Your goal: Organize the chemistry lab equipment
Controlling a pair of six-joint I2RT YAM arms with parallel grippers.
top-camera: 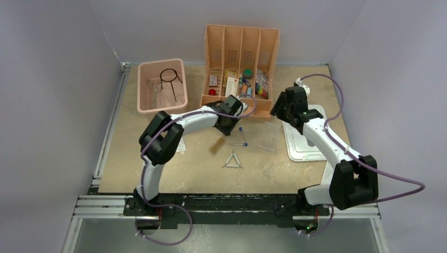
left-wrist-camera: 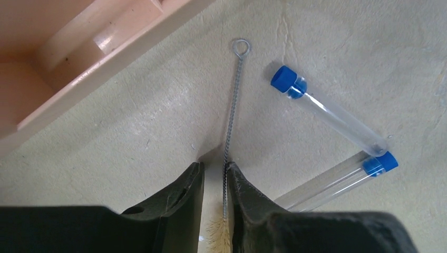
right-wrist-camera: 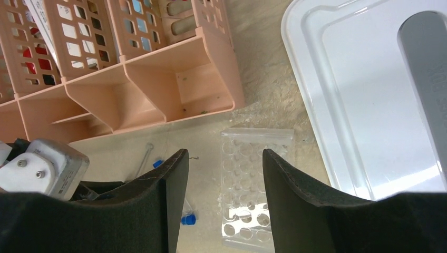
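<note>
The white lid [right-wrist-camera: 369,105] lies off to the right of the right gripper [right-wrist-camera: 224,158] in its wrist view, and the orange divider box [right-wrist-camera: 158,89] stands beyond its tips. Its jaws stand wide apart, holding nothing, and the clear plastic tube rack [right-wrist-camera: 248,211] lies flat on the table below the gap. The left gripper [left-wrist-camera: 214,166] has its jaws close together but unclamped, straddling the wire brush [left-wrist-camera: 233,100] — the stem rests against one finger. Two thin blue-capped tubes [left-wrist-camera: 327,110] lie just to the right.
</note>
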